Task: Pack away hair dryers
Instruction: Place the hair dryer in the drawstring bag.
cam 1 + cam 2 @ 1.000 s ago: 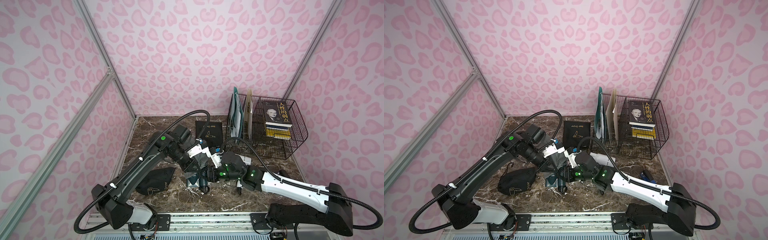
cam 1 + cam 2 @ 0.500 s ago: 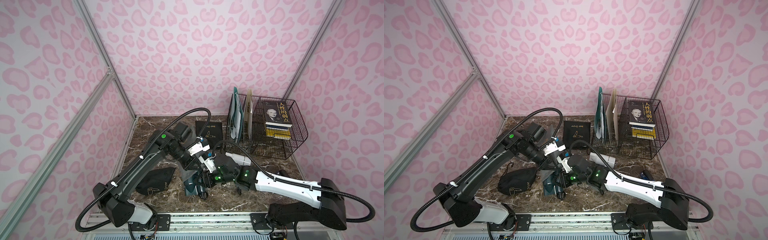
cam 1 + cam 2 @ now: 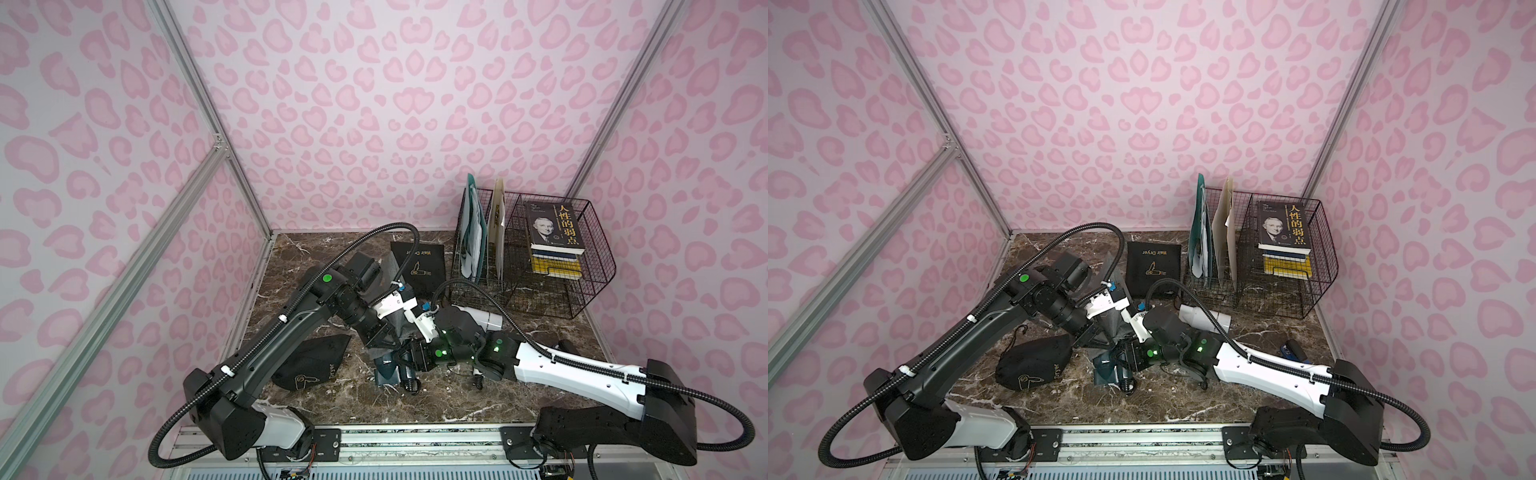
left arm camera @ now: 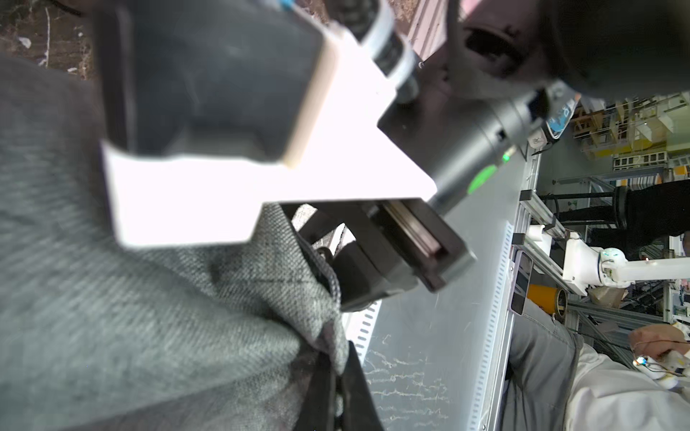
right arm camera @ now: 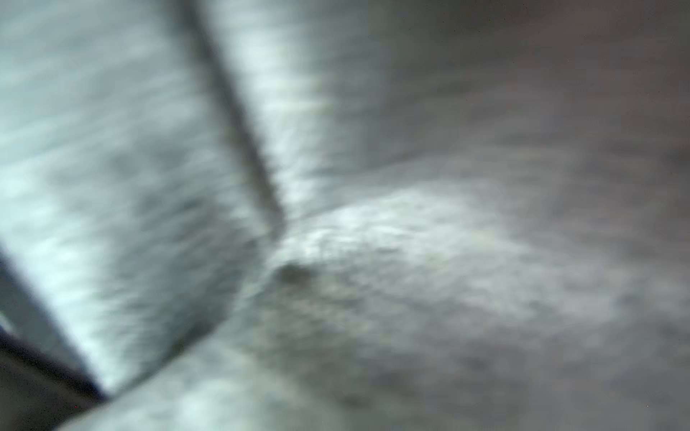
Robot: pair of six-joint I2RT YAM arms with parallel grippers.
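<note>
Far left, lower frame: the bulging black pouch point(image 3: 311, 365) lies on the marble table point(image 3: 457, 401), clear of both arms. Just right of it my left gripper point(image 3: 380, 334) is pinched shut on the grey pouch point(image 3: 395, 328), holding it lifted & slanted. The left wrist view shows its fingers point(image 4: 319, 395) nipping the hem.

Change vs a sec ago: the right gripper point(image 3: 411, 361) has barely moved, still at centre frame under that pouch. The dark teal dryer point(image 3: 386, 370) has barely shifted either and still sits at centre, just below the pouch, on or barely off the marble. The right wrist view is only blurred grey cloth, so I can't tell if those jaws clamp the dryer or merely nudge it.

My read: insertion is underway, dryer not inside yet.

The flat black pouch point(image 3: 417, 262) lies upper centre. The white dryer point(image 3: 482, 318) waits right of centre, near the wire basket point(image 3: 552, 286).

Room: bare marble along the bottom edge is free. The basket crowds the right, and both wrists nearly touch at centre — little slack there.
</note>
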